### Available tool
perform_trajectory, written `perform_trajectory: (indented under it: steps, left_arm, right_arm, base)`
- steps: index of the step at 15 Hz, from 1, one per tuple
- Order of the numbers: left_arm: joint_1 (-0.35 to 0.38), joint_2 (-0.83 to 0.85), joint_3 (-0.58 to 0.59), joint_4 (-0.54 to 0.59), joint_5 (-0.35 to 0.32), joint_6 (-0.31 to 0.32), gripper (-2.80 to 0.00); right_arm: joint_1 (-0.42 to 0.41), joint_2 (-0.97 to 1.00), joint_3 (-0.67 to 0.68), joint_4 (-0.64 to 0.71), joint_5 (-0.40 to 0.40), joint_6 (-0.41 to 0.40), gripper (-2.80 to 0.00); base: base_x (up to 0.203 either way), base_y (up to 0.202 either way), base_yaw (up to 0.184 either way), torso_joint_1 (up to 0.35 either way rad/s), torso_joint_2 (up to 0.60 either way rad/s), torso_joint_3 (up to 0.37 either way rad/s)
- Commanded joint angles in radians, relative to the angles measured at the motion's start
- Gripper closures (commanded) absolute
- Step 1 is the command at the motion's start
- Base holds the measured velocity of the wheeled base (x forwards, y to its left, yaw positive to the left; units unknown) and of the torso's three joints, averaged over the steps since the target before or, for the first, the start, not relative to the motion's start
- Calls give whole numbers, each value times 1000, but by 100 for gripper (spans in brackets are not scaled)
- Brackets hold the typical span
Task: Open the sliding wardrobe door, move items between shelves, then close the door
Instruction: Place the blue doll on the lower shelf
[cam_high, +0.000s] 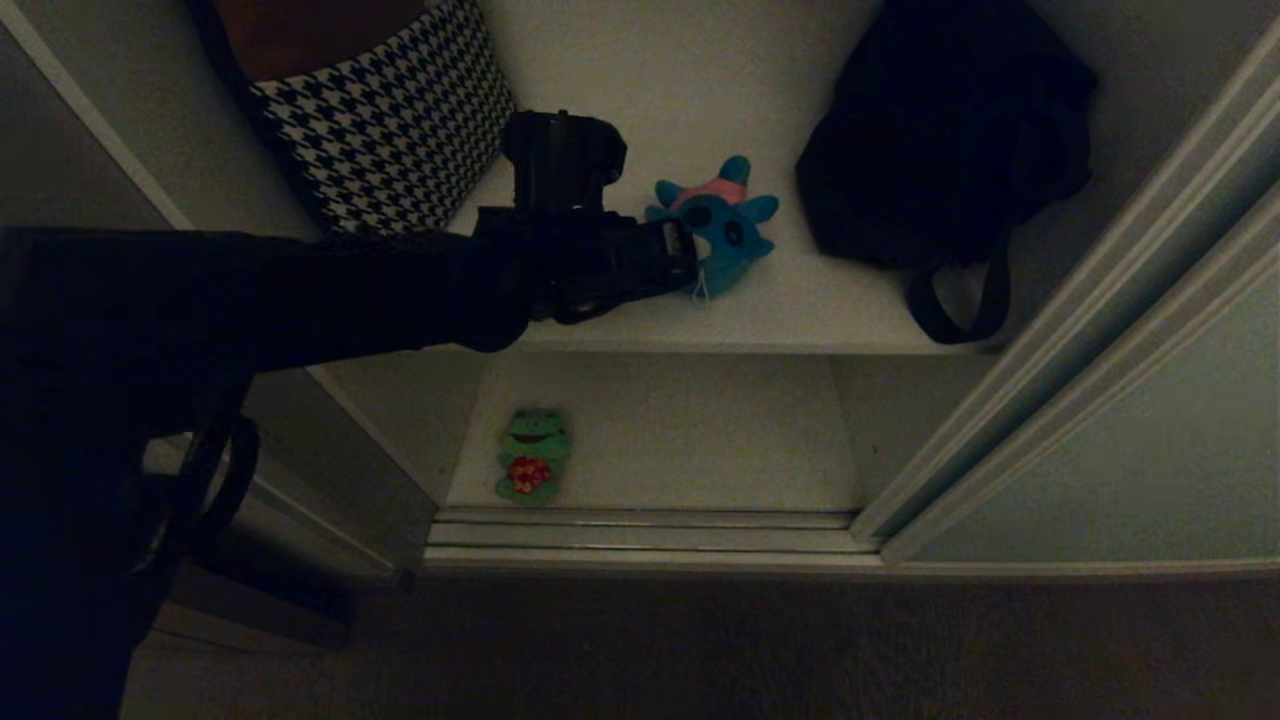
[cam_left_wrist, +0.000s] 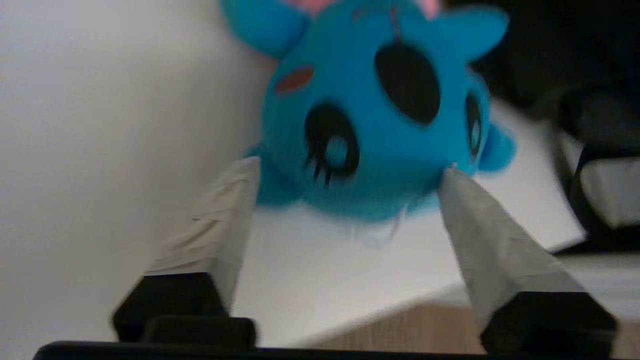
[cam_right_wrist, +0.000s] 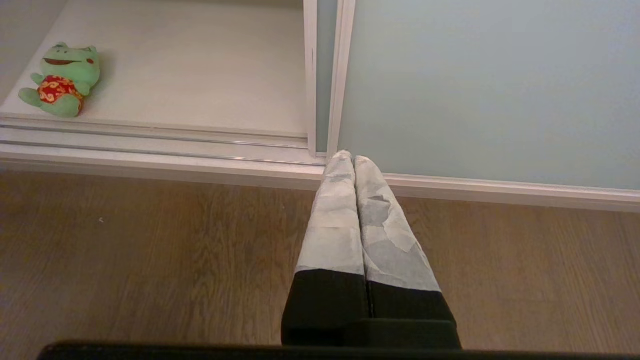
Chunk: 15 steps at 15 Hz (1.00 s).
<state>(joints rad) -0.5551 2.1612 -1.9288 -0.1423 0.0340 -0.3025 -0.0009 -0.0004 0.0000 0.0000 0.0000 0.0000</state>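
The blue plush (cam_high: 722, 222) sits on the upper shelf (cam_high: 800, 300), between the houndstooth cushion (cam_high: 400, 130) and the black bag (cam_high: 940, 140), apart from both. The left pincer (cam_left_wrist: 350, 172) reaches in from the robot's left, its taped fingers (cam_left_wrist: 225, 220) spread wide with the tips at either side of the toy's lower face — touching or nearly so, but not squeezing it.

The toy looks light, soft and squashy, so it should give under the pads and not slip much on fabric. The round head is the fattest, firmest part — a pinch across it, below the eyes, seems the best hold; the small fins would likely fold away.

It faces out of the wardrobe toward the pincer, pink back toward the rear wall. It is nearly round, with its fins spreading sideways along the shelf.

The frog (cam_right_wrist: 62, 80) lies on the lower shelf (cam_right_wrist: 200, 75), head toward the back. The right pincer (cam_right_wrist: 354, 160) hangs closed and empty over the floor by the door (cam_right_wrist: 475, 90).
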Motion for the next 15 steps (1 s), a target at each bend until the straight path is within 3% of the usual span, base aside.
perform_trajectory:
  steps: [1,5,9,13,15]
  left_arm:
    - [0,38,-5,-65,3,-1,-280]
    - [0,65,-6,-187,2,61,-280]
    - [0,74,-7,-192,6,66,-280]
    - [0,88,-6,-321,7,72,-280]
    - [0,93,-6,-318,7,72,-280]
  right_arm:
    - [1,-1,0,0,0,0,0]
    - [-1,-1,0,0,0,0,0]
    - [0,0,0,0,0,0,0]
    - [1,-1,0,0,0,0,0]
    - [1,-1,0,0,0,0,0]
  base:
    - [0,0,0,0,0,0]
    - [0,0,0,0,0,0]
    - [0,0,0,0,0,0]
    - [0,0,0,0,0,0]
    - [0,0,0,0,0,0]
